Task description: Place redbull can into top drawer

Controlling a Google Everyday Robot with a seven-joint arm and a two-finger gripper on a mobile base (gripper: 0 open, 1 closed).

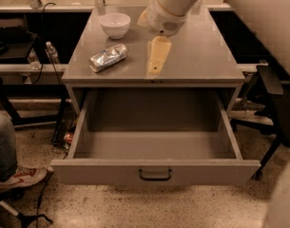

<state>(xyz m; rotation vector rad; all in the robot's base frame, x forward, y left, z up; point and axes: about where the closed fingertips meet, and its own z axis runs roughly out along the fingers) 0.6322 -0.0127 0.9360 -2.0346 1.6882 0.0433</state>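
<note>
The redbull can [108,58], silver with bluish patches, lies on its side on the left part of the grey cabinet top [197,56]. The top drawer [154,170] is pulled fully open below and holds nothing; its dark bar handle [155,175] is at the front centre. My gripper [155,61] hangs over the cabinet top near its front edge, to the right of the can and apart from it. Its cream fingers [156,53] point down and hold nothing.
A white bowl [115,24] stands behind the can at the back left. A clear bottle [51,52] and a small reddish can [68,137] are left of the cabinet. A person's leg and shoe [18,177] are at lower left. A chair [277,108] stands on the right.
</note>
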